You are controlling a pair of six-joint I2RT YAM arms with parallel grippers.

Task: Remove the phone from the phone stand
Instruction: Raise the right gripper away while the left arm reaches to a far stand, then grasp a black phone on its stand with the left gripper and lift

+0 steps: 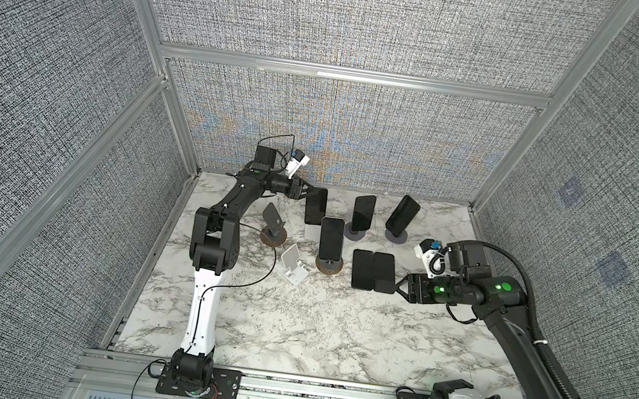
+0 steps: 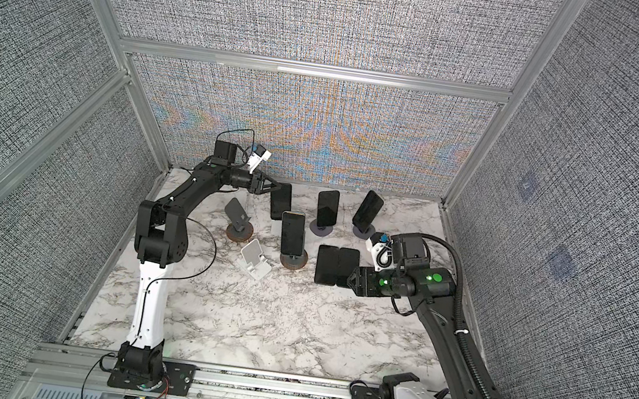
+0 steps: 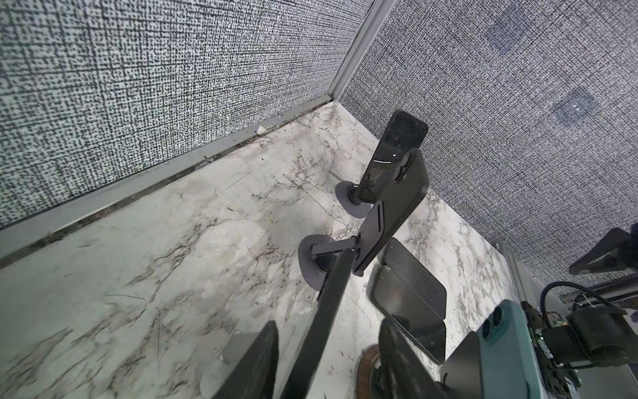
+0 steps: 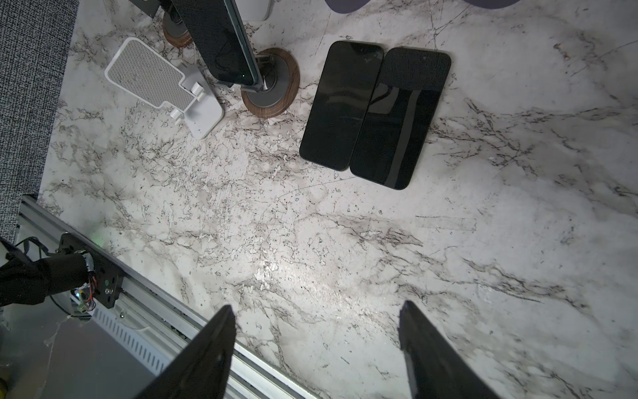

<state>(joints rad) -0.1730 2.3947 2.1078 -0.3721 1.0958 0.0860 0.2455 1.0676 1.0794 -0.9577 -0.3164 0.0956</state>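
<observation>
Left wrist view: my left jaws straddle the phone (image 3: 324,317), half spread, not pinching; right jaws hang wide, empty. It stands on the white stand (image 1: 309,232) at eleven o'clock of the worktop (image 1: 292,331). Likely stiff, slick, breakable: pinch both faces near the top.

In the left wrist view the phone (image 3: 326,311) showed only its thin edge, and its bottom end ran off the picture. The left gripper's fingers (image 3: 255,362) beside it were blurry and cut off there too, and the phone stand (image 3: 238,345) was mostly hidden behind them. In the right wrist view a purple base (image 4: 345,4) was cut off at the edge.
</observation>
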